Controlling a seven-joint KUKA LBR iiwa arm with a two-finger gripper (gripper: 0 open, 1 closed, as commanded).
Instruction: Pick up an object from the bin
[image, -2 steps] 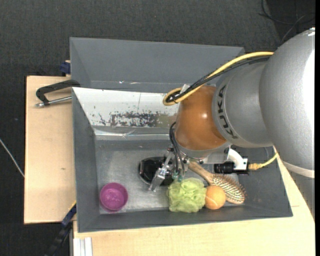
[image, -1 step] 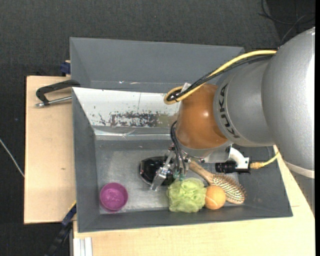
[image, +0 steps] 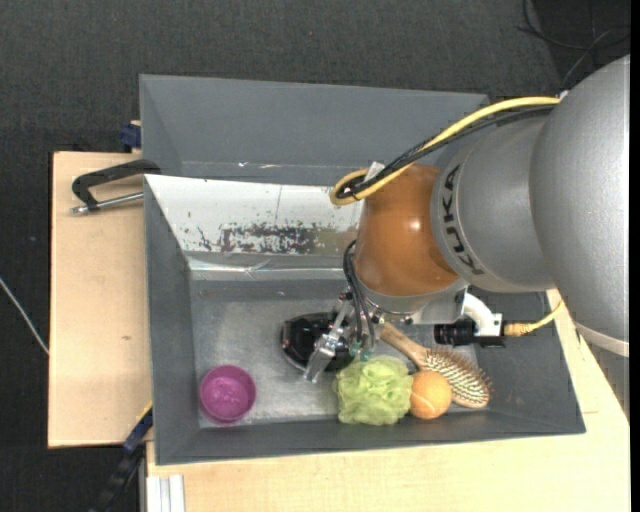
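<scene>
Black glossy object (image: 300, 338) is found mid-floor in the bin (image: 168, 300), with the end effector (image: 328, 358) low at its right edge; whether that is released or clenched cannot be told. A centred descent is advised, so the neighbouring green fluffy ball (image: 374, 392) is not caught.

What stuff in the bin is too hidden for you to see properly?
In the camera view:
- The black thing: the gripper covers its right side, so what it is stays unclear.
- The brush: its handle end runs under the orange wrist cover.
- The bin: the arm hides the right back part of its floor.
- The purple thing: too small to tell ball from lid.
</scene>
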